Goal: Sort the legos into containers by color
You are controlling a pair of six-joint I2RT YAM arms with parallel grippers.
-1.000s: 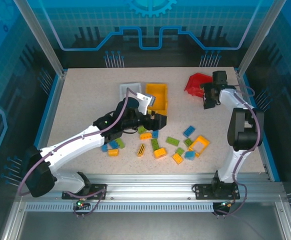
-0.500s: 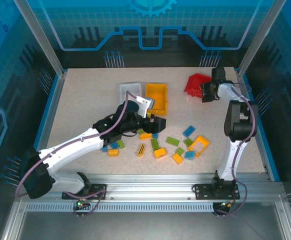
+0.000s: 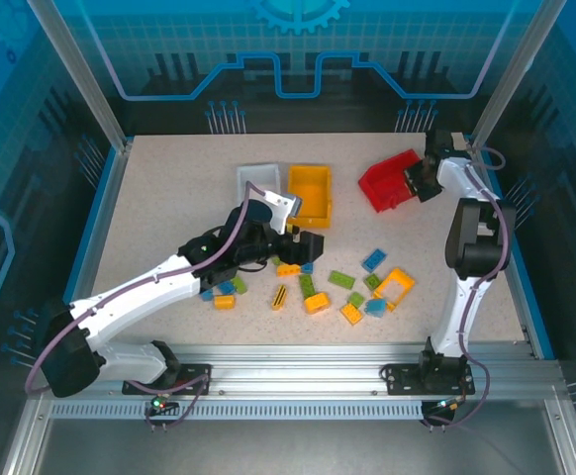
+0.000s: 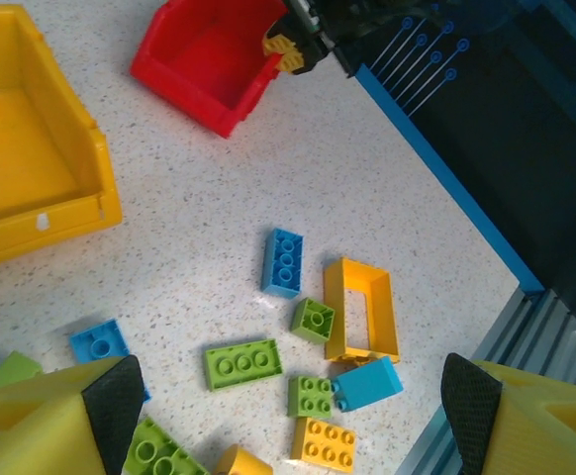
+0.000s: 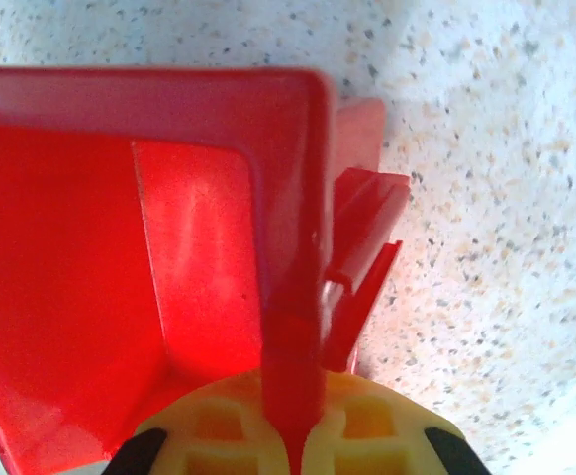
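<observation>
Right gripper (image 3: 413, 184) pinching red bin (image 3: 382, 183) wall; thin grip, bin maybe slipping or tipping. Left gripper (image 3: 306, 243) hovering, jaws spread, over bricks (image 4: 284, 261); crowded pile risking double pick.

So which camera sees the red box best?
Top external: the whole red bin shows, the right gripper clamped on its wall. Left wrist has it bigger but cut off at the top; right wrist is right up against one wall.
</observation>
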